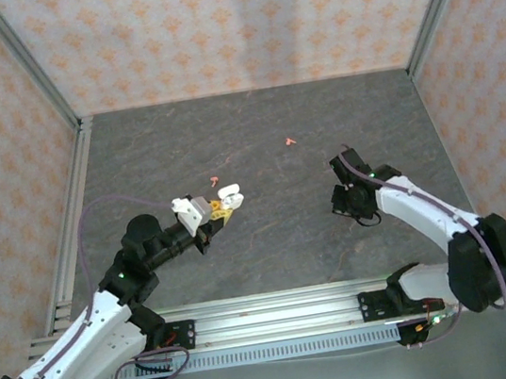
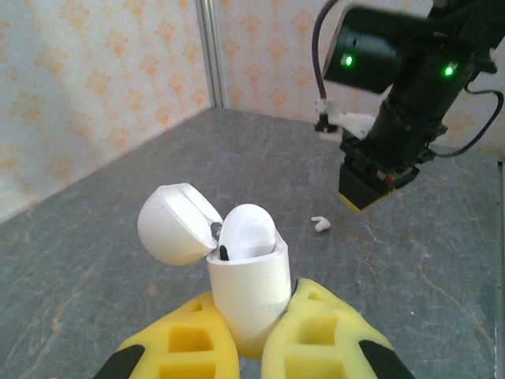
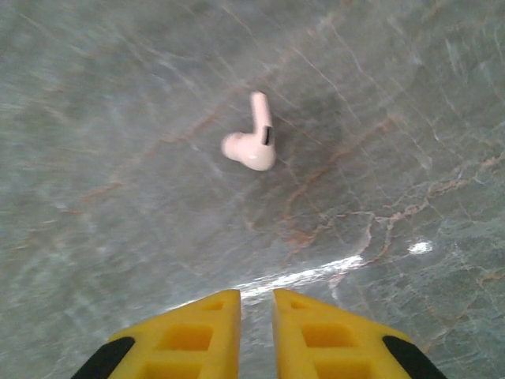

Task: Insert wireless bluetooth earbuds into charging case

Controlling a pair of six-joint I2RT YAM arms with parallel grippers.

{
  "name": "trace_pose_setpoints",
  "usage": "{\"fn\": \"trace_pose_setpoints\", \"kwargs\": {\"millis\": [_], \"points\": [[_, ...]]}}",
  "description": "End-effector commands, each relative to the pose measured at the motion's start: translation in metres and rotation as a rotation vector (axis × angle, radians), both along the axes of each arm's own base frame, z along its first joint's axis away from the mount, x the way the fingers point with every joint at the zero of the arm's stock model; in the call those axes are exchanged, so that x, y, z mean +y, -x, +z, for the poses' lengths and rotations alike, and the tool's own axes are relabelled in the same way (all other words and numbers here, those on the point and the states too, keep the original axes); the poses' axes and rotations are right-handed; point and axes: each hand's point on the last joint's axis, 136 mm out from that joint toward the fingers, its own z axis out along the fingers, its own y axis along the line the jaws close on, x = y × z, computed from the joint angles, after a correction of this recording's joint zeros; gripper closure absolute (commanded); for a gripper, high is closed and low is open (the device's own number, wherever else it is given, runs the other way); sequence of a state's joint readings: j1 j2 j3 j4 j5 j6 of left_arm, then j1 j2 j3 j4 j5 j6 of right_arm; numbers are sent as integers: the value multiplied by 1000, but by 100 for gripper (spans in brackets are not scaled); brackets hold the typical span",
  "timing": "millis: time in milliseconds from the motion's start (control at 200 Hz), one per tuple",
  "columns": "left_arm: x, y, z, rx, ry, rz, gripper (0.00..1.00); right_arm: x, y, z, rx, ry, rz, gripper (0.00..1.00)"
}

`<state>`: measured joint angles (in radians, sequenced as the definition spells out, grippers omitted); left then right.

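Note:
My left gripper (image 2: 264,306) is shut on a white charging case (image 2: 246,288), held upright above the table with its lid (image 2: 172,223) flipped open to the left. A white earbud (image 2: 249,232) sits in the case's open mouth. From above, the case (image 1: 228,196) is left of centre in the left gripper (image 1: 220,214). A second white earbud (image 3: 254,146) lies loose on the table just ahead of my right gripper (image 3: 256,294), whose yellow fingers stand a narrow gap apart with nothing between them. That earbud (image 2: 319,224) also lies below the right gripper (image 2: 364,192).
Two small pink-red earbuds lie on the dark stone table, one (image 1: 214,180) just beyond the held case and another (image 1: 290,141) further back at centre. Patterned walls and metal rails (image 1: 69,236) enclose the table.

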<state>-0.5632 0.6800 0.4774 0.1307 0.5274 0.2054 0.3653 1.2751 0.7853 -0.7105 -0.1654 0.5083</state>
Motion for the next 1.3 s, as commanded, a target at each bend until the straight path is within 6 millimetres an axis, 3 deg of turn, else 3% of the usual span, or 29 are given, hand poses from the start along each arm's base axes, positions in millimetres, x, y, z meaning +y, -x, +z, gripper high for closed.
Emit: {"fn": "trace_pose_setpoints", "kwargs": {"millis": [0, 175, 315, 485, 700, 841, 1051, 1296], "points": [[0, -5, 12, -23, 0, 21, 100, 2, 0, -15, 51, -10, 19, 82], [-2, -9, 11, 11, 11, 29, 100, 16, -5, -36, 68, -79, 13, 85], [-8, -13, 8, 30, 24, 12, 100, 17, -18, -39, 39, -67, 8, 86], [-23, -24, 2, 44, 69, -17, 100, 18, -43, -30, -12, -25, 44, 87], [-44, -47, 8, 10, 125, -10, 100, 20, -72, -3, -91, -10, 97, 88], [-69, -54, 10, -13, 121, -29, 100, 6, -84, -12, -65, -10, 100, 88], [-110, -54, 8, -7, 112, -98, 100, -8, -84, -43, 52, -43, 91, 89], [-123, -55, 0, 1, 109, -119, 100, -15, -51, -55, 129, -48, 76, 89]]}}
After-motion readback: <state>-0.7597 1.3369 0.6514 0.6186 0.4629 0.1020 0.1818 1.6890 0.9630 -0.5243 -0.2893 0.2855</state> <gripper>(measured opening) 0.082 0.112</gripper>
